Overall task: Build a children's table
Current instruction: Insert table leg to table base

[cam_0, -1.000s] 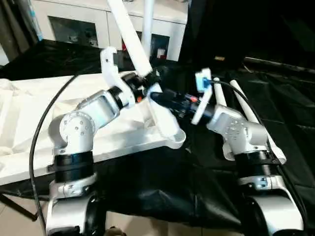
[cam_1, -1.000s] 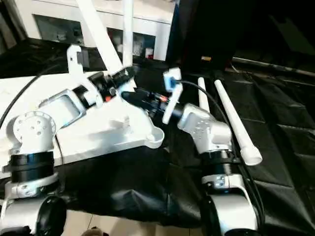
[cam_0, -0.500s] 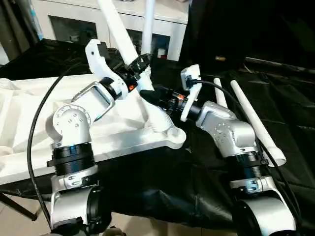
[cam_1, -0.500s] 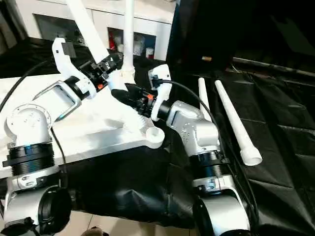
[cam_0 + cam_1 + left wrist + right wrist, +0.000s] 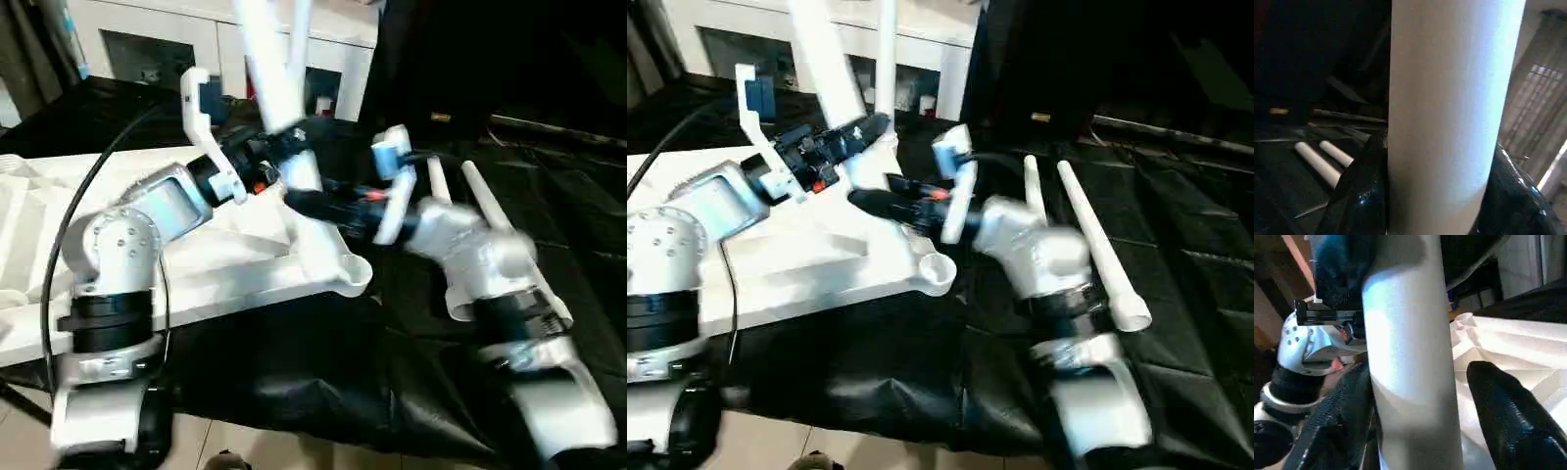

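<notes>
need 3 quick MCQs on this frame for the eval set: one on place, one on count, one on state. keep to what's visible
1. Where do the loose legs lie?
A. On the tabletop
B. On the black cloth, on the robot's right of the tabletop
C. On top of the white cabinet

2. How many legs point upward over the tabletop?
A. One
B. Two
C. Four

3. What is the left claw doing?
A. Closed on the tilted leg
B. Hanging open over bare cloth
C. Holding a loose leg flat on the cloth

Answers:
1 B: both loose legs lie side by side on the cloth past the right arm.
2 B: the tilted leg and the upright leg behind it.
3 A: the left wrist view shows black fingers against both sides of the white tube.
</notes>
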Robot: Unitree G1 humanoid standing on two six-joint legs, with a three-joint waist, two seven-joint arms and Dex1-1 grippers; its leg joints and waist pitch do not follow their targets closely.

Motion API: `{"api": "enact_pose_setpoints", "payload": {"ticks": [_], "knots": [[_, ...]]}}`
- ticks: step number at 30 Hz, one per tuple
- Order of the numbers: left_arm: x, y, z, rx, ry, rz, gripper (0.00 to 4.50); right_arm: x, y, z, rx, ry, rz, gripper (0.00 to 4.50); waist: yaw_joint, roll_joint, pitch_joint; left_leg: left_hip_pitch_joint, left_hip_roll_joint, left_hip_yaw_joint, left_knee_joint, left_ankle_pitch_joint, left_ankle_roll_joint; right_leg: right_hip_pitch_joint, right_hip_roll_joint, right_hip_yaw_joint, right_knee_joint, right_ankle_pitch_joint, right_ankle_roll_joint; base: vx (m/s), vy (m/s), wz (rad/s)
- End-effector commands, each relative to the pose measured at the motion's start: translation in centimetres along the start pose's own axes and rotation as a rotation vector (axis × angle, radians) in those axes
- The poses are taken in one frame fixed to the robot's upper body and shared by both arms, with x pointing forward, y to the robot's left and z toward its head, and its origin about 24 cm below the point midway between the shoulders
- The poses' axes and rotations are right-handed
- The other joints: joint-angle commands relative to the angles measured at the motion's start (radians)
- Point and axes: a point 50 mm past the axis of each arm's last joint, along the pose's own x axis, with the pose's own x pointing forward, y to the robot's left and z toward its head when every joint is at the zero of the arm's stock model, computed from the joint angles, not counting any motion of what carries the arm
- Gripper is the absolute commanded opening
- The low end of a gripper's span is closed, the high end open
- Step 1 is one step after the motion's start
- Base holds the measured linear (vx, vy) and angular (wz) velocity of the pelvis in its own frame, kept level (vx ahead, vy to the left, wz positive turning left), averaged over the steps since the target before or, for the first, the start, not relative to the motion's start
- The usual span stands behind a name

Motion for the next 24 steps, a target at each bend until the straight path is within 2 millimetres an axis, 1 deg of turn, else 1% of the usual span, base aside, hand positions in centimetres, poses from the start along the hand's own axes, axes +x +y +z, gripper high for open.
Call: {"api": "enact_pose_setpoints", "payload": {"ticks": [1,2,3,4,6,7,10,12,15,16,17,18,19,20,21,22,24], "knots": [[1.1,-2.1,1.4,0.011,-0.054,-0.182,1.88,-1.3,-0.7,-1.5,0.059,0.098,-0.052,3.23,0.003,0.011,-0.077,0.013,0.024,-0.003,-0.069,-0.105,-0.042,0.057,-0.069,0.058,-0.068,-0.002,-0.183,0.0,0.0,0.0],[1.2,-2.1,1.4,0.009,-0.057,-0.19,1.88,-1.4,-0.6,-1.7,0.063,0.114,-0.044,3.23,0.004,0.01,-0.076,0.012,0.025,-0.004,-0.069,-0.1,-0.042,0.059,-0.069,0.058,-0.069,-0.001,-0.181,0.0,0.0,0.0],[1.2,-2.2,1.5,0.01,-0.058,-0.195,1.88,-1.4,-0.6,-1.9,0.06,0.126,-0.041,3.02,0.004,0.01,-0.076,0.012,0.025,-0.004,-0.069,-0.1,-0.042,0.059,-0.069,0.058,-0.069,-0.001,-0.181,0.0,0.0,0.0],[1.3,-2.2,1.5,0.014,-0.055,-0.207,1.88,-1.3,-0.5,-2.3,0.068,0.148,-0.03,2.91,0.005,0.008,-0.077,0.011,0.024,-0.004,-0.068,-0.089,-0.039,0.059,-0.069,0.058,-0.068,0.004,-0.179,0.0,0.0,0.0],[1.3,-2.1,1.4,0.017,-0.048,-0.216,1.88,-1.2,-0.6,-2.4,0.099,0.136,-0.039,2.85,0.004,0.012,-0.078,0.012,0.024,-0.005,-0.068,-0.09,-0.038,0.056,-0.069,0.058,-0.067,0.004,-0.182,0.0,0.0,0.0],[1.3,-2.1,1.4,0.019,-0.046,-0.219,1.88,-1.2,-0.7,-2.4,0.104,0.133,-0.04,2.85,0.004,0.012,-0.078,0.013,0.024,-0.005,-0.068,-0.097,-0.04,0.056,-0.069,0.058,-0.068,-0.004,-0.183,0.0,0.0,0.0],[1.3,-2.0,1.4,0.012,-0.048,-0.224,1.88,-1.0,-0.7,-2.7,0.096,0.147,-0.044,2.47,0.004,0.013,-0.08,0.013,0.025,-0.005,-0.067,-0.094,-0.046,0.056,-0.069,0.057,-0.065,0.014,-0.189,0.0,0.0,0.0],[1.2,-1.9,1.4,0.009,-0.052,-0.219,1.88,-0.9,-0.7,-2.8,0.082,0.152,-0.06,2.39,0.004,0.013,-0.08,0.013,0.025,-0.005,-0.067,-0.092,-0.045,0.056,-0.068,0.057,-0.064,0.022,-0.191,0.0,0.0,0.0],[1.2,-1.8,1.5,0.011,-0.058,-0.205,1.88,-0.8,-0.8,-2.7,0.064,0.144,-0.082,2.09,0.005,0.014,-0.079,0.014,0.026,-0.005,-0.067,-0.094,-0.046,0.056,-0.068,0.057,-0.064,0.026,-0.196,0.0,0.0,0.0],[1.2,-1.6,1.4,0.025,-0.058,-0.171,1.88,-0.7,-0.9,-2.7,0.055,0.136,-0.103,2.06,0.006,0.014,-0.079,0.014,0.026,-0.005,-0.068,-0.096,-0.048,0.056,-0.07,0.057,-0.064,0.02,-0.194,0.0,0.0,0.0],[1.3,-1.2,1.3,0.043,-0.051,-0.119,2.44,-0.6,-1.0,-2.6,0.042,0.128,-0.124,2.03,0.006,0.018,-0.079,0.013,0.026,-0.006,-0.068,-0.1,-0.05,0.056,-0.07,0.057,-0.064,0.017,-0.194,0.0,0.0,0.0],[1.7,0.3,0.7,0.038,-0.003,0.097,2.44,-0.2,-1.3,-2.4,0.008,0.113,-0.18,2.03,0.004,0.016,-0.08,0.013,0.029,-0.007,-0.069,-0.105,-0.058,0.056,-0.07,0.058,-0.062,0.022,-0.19,0.0,0.0,0.0],[1.7,0.3,0.7,0.038,-0.002,0.098,2.58,-0.2,-1.3,-2.4,0.008,0.113,-0.181,1.98,0.005,0.018,-0.08,0.018,0.029,-0.008,-0.069,-0.109,-0.064,0.052,-0.069,0.058,-0.064,0.018,-0.184,0.0,0.0,0.0],[1.8,0.8,0.4,0.036,0.016,0.185,2.58,-0.1,-1.3,-2.4,-0.011,0.109,-0.202,1.98,0.005,0.015,-0.079,0.019,0.027,-0.006,-0.069,-0.108,-0.064,0.052,-0.068,0.058,-0.066,0.016,-0.182,0.0,0.0,0.0],[1.9,1.1,0.1,0.044,0.022,0.253,2.63,0.1,-1.4,-2.3,-0.035,0.107,-0.222,1.95,0.008,0.015,-0.079,0.015,0.028,-0.007,-0.069,-0.11,-0.069,0.056,-0.07,0.059,-0.065,0.011,-0.174,0.0,0.0,0.0],[2.0,1.0,-0.2,0.068,0.03,0.298,2.74,0.3,-1.3,-2.3,-0.048,0.101,-0.228,1.94,0.01,0.012,-0.08,0.014,0.027,-0.008,-0.069,-0.107,-0.07,0.058,-0.071,0.058,-0.065,0.01,-0.164,0.0,0.0,0.0],[2.1,1.0,-0.5,0.08,0.041,0.334,2.94,0.5,-1.3,-2.3,-0.056,0.094,-0.238,1.92,0.01,0.01,-0.082,0.012,0.028,-0.008,-0.068,-0.091,-0.066,0.06,-0.071,0.059,-0.064,0.029,-0.159,0.0,0.0,0.0]]}}
